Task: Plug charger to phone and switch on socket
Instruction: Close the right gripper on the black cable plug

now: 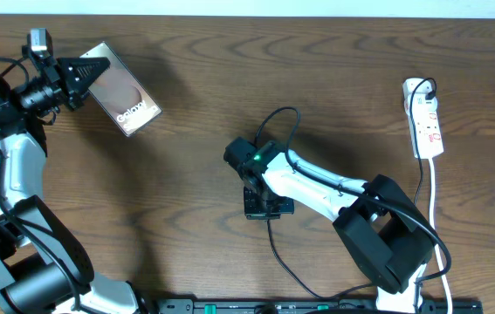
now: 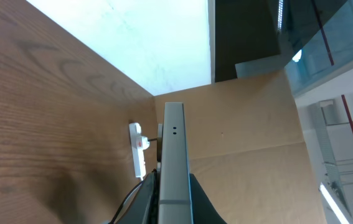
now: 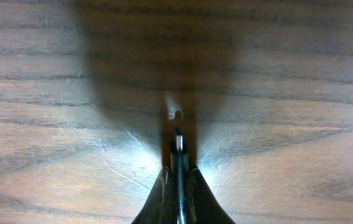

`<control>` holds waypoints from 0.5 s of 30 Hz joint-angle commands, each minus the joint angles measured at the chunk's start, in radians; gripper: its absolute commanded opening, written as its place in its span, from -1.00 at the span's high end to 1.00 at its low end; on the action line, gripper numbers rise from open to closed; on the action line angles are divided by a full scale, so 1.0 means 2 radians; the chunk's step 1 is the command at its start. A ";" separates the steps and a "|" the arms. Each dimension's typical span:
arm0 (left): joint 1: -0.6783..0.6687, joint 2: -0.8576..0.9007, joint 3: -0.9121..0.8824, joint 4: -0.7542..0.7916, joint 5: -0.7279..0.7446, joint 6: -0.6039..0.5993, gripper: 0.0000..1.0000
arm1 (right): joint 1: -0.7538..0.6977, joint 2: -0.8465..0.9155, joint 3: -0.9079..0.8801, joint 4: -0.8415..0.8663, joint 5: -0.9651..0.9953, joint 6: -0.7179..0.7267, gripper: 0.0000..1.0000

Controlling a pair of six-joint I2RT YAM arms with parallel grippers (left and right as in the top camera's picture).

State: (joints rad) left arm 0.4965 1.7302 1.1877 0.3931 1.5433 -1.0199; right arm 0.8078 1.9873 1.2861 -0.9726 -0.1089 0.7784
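1. Here's the dark brown wood-grain table (image 1: pixel 186 192), streaked along its length. It fills the overhead view and the whole right wrist view.
2. Out past the table's far edge, the left wrist camera picks up a tan cardboard-like panel (image 2: pixel 244 124), a pale white surface (image 2: pixel 145 37) and glass panes (image 2: pixel 325 43) at upper right.
3. Top left of the table: the left gripper (image 1: pixel 88 75) is clamped on one end of the small pale rectangular phone (image 1: pixel 129 98). The brownish oval patch and white "Galaxy" lettering face up, and its shadow falls on the wood beside it.
4. From the left wrist the phone shows edge-on as a thin grey slab (image 2: pixel 174 155) rising from between the fingers.
5. Middle of the table: the right gripper (image 1: pixel 267 208) points down, pinched tight on the small black plug tip (image 3: pixel 178 138), whose metal end pokes out just above the wood.
6. The long thin black charger cable (image 1: pixel 286 262) trails toward the near edge.
7. Far right, well apart from both arms: the narrow white power strip (image 1: pixel 423 122) with red marks lies flat, a black plug (image 1: pixel 430 95) at its far end and a white cord (image 1: pixel 435 201) running down.
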 commanded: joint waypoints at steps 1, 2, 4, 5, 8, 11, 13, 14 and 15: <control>0.002 -0.001 0.005 0.003 0.014 0.003 0.85 | -0.001 -0.002 -0.003 -0.004 -0.003 0.009 0.98; 0.002 -0.001 0.005 0.003 0.014 0.003 0.85 | -0.001 -0.002 -0.004 -0.004 -0.003 0.009 0.98; 0.002 -0.001 0.005 0.003 0.014 0.003 0.85 | -0.002 -0.002 -0.007 -0.003 -0.003 0.011 0.98; 0.002 -0.001 0.005 0.003 0.014 0.003 0.85 | -0.002 -0.002 -0.007 -0.002 -0.003 0.011 0.98; 0.002 -0.001 0.005 0.003 0.014 0.003 0.85 | -0.002 -0.002 -0.009 0.001 -0.005 0.011 0.98; 0.002 -0.001 0.005 0.003 0.014 0.003 0.85 | -0.002 -0.002 -0.012 0.004 -0.006 0.011 0.97; 0.002 -0.001 0.005 0.003 0.014 0.003 0.85 | -0.002 -0.002 -0.013 0.006 -0.007 0.011 0.96; 0.002 -0.001 0.005 0.003 0.014 0.003 0.85 | -0.002 -0.002 -0.014 0.006 -0.007 0.011 0.97; 0.002 -0.001 0.005 0.003 0.014 0.003 0.85 | -0.002 -0.002 -0.014 0.006 -0.007 0.011 0.97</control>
State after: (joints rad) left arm 0.4965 1.7302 1.1877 0.3931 1.5433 -1.0199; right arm 0.8078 1.9869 1.2751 -0.9649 -0.1169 0.7818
